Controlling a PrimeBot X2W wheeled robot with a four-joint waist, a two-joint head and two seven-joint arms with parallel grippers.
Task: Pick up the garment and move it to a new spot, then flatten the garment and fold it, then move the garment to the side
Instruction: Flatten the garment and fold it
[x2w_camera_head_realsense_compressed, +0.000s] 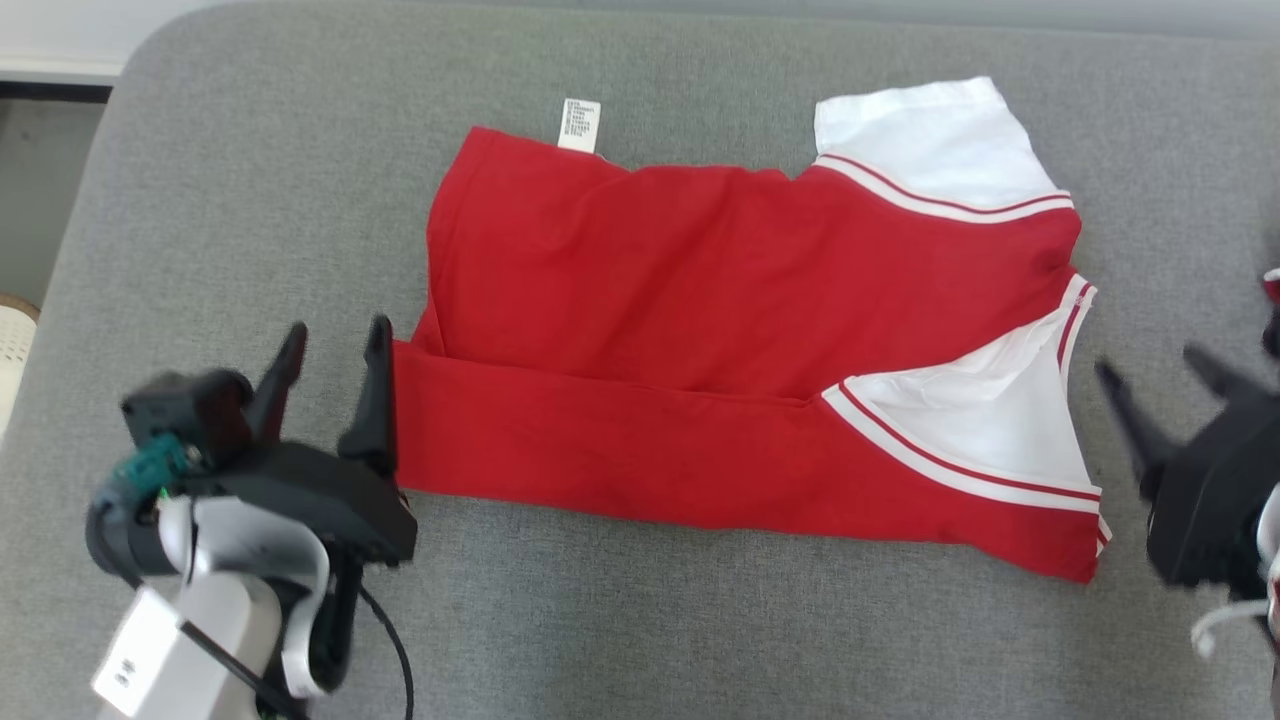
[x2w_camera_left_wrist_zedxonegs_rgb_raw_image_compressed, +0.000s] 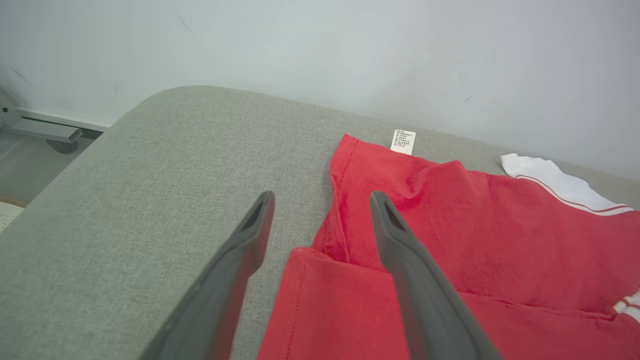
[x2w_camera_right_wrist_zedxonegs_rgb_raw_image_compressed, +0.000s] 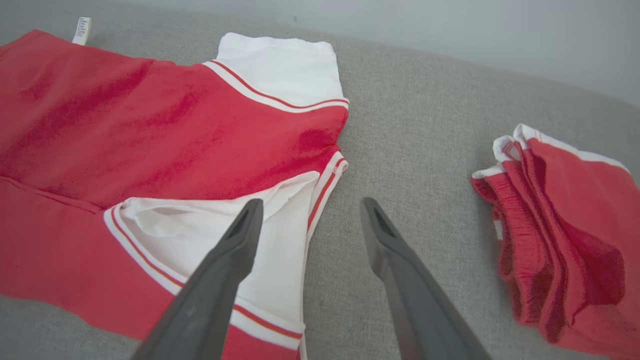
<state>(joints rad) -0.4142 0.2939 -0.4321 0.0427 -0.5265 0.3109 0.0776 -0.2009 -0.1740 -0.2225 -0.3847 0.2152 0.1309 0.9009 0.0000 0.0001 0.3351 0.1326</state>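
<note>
Left pincer (x2w_camera_head_realsense_compressed: 337, 330) at nine o'clock of the red jersey (x2w_camera_head_realsense_compressed: 700, 290), right pincer (x2w_camera_head_realsense_compressed: 1150, 362) at three, both spread empty, apparently poised to fold.

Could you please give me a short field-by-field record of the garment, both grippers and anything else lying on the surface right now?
surface: grey padded surface
garment: red with white sleeves, spread flat, near long edge folded over
care label: white, sticking out at the far edge
left gripper: open, straddling the garment's left edge
right gripper: open, beside the garment's right end
other: second red garment, folded, lying apart to the right
</note>
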